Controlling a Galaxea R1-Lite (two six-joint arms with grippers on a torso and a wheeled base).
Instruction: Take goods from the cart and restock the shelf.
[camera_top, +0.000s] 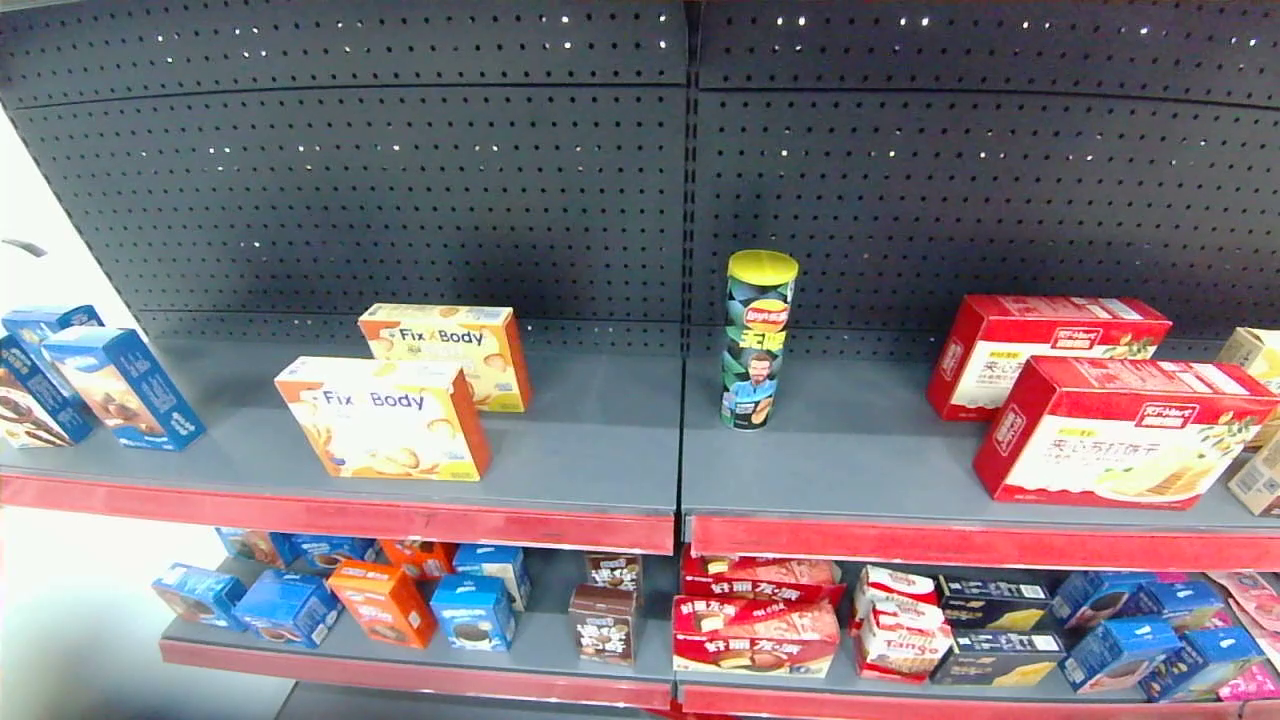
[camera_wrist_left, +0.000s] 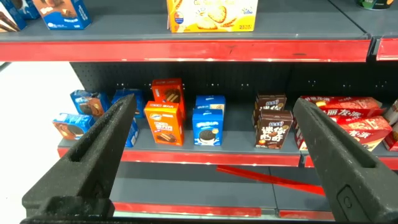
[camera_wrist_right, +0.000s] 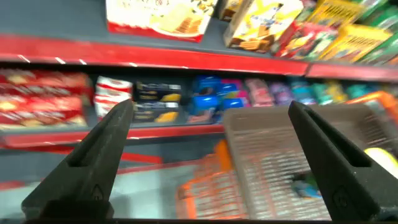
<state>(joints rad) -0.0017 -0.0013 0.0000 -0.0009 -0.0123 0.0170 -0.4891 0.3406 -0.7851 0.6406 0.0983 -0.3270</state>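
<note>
Right gripper (camera_wrist_right: 211, 107) spread wide, nothing held; cart basket (camera_wrist_right: 273, 118) lies just ahead of it, contents too blurred to name. Left gripper (camera_wrist_left: 212, 102) likewise wide and empty, facing the lower shelf (camera_wrist_left: 239, 151). Descent should be centred over one item before closing.

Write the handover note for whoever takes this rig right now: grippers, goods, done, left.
Left gripper: open, empty, in front of the shelf.
Right gripper: open, empty, pointed toward the cart basket.
Goods: one chip can stands upright mid-shelf, between the orange boxes and the red boxes. The basket's contents are too blurred to name.
Done: cannot tell which goods came from the cart.
Left: probably pick the next item from the basket and fill the gaps beside the can.
</note>
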